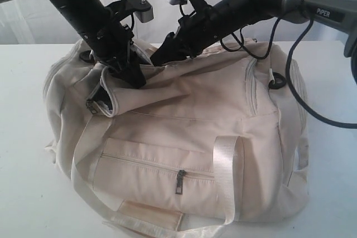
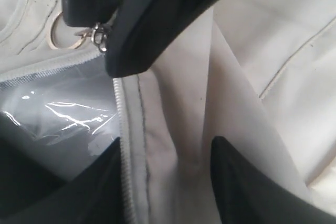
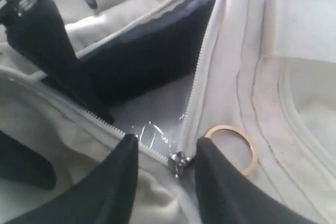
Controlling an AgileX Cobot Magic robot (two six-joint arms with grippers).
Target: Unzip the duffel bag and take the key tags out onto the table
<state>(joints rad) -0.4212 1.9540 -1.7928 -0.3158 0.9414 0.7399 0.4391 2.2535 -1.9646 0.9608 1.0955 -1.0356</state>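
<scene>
1. Duffel bag (image 1: 189,137) of cream fabric lies slumped on the white table (image 1: 28,193). A pale webbing handle (image 1: 226,165) loops over its front, and the front pocket (image 1: 150,165) is zipped shut.
2. Its top zip is parted into a V. Dark lining and a shiny clear plastic film (image 2: 68,119) show inside the gap.
3. The left gripper (image 2: 165,145) reaches down onto the bag's top. Its jaws are open around a bunched fold of the opening's edge, with the zip tape against one finger.
4. The right gripper (image 3: 167,145) is at the closed end of the V. Its jaws are closing, with the zipper slider (image 3: 180,162) in the gap between them.
5. The slider's gold ring pull (image 3: 231,148) lies flat on the cream fabric, just beside one finger.
</scene>
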